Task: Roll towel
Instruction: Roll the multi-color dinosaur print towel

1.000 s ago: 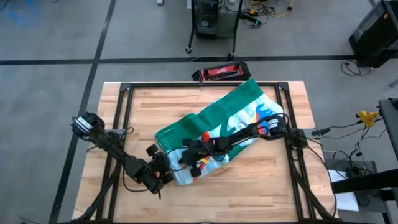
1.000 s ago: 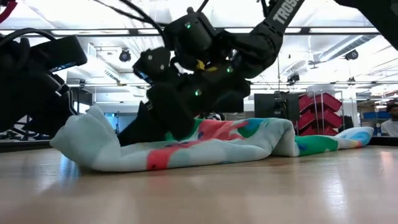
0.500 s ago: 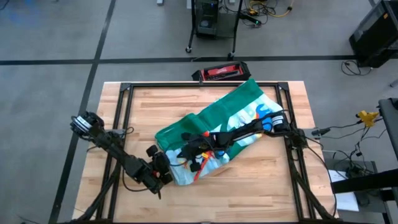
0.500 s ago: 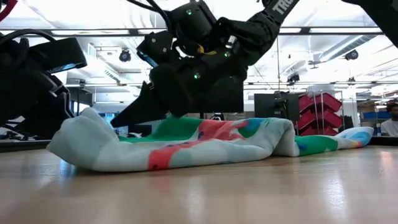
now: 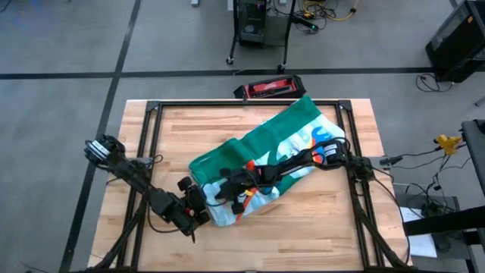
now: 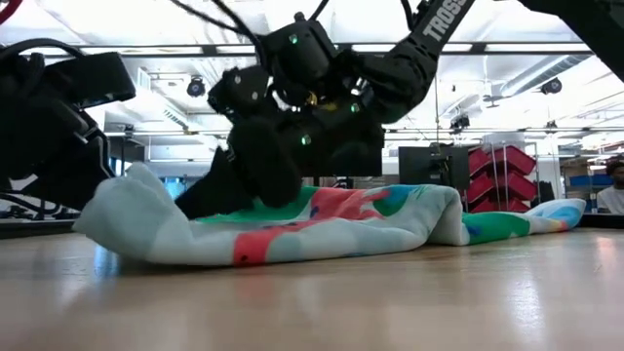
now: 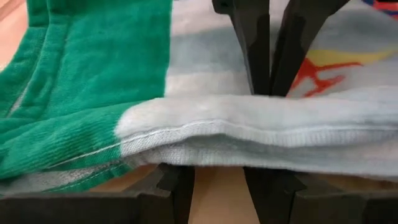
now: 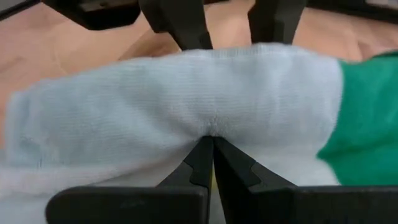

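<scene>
1. Right gripper [image 5: 229, 191]: fingers pressed tight together, tips pushed into the folded near end of the towel [image 5: 265, 155], nothing pinched between them.
2. Left gripper [image 5: 203, 210]: partly open at that same near end's doubled edge, fingers [image 7: 180, 186] under the cloth.
3. Towel: bunched diagonally across the wooden table [image 5: 303, 227], green back upward toward the far right, printed face at the near end.

Bare table [image 5: 303, 227] around bunched towel [image 5: 265, 148]
</scene>
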